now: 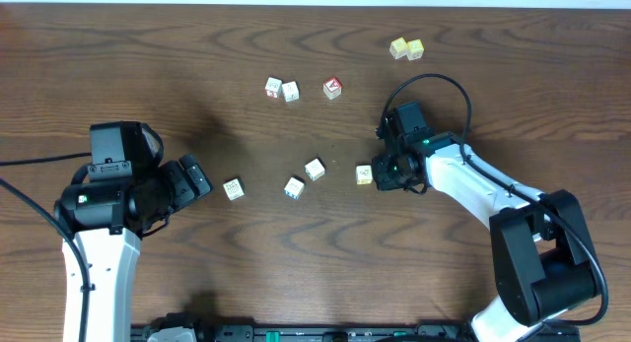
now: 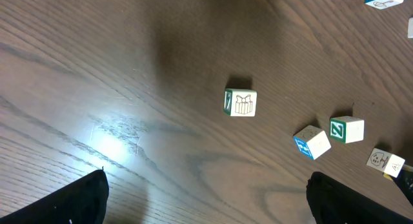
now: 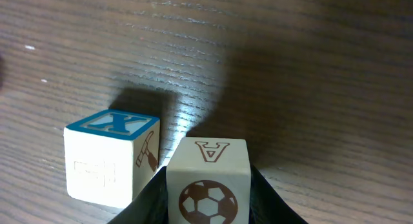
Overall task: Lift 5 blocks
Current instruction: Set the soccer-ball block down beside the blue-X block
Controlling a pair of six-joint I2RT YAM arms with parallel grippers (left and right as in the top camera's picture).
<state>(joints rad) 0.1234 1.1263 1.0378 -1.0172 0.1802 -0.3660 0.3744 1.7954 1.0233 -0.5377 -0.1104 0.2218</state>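
Though its fingers are mostly cut off below, the right gripper [image 3: 208, 188] clamps the A block [image 3: 208, 175]. The left gripper [image 2: 206, 188] stands wide apart, tips in view.

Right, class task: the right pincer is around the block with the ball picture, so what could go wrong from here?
1. The right pincer seems to hold the ball block only by its near, lower edges, so it may tilt or slip when lifted.
2. The blue-topped block looks close beside it in the wrist view; a sideways drift could knock it.
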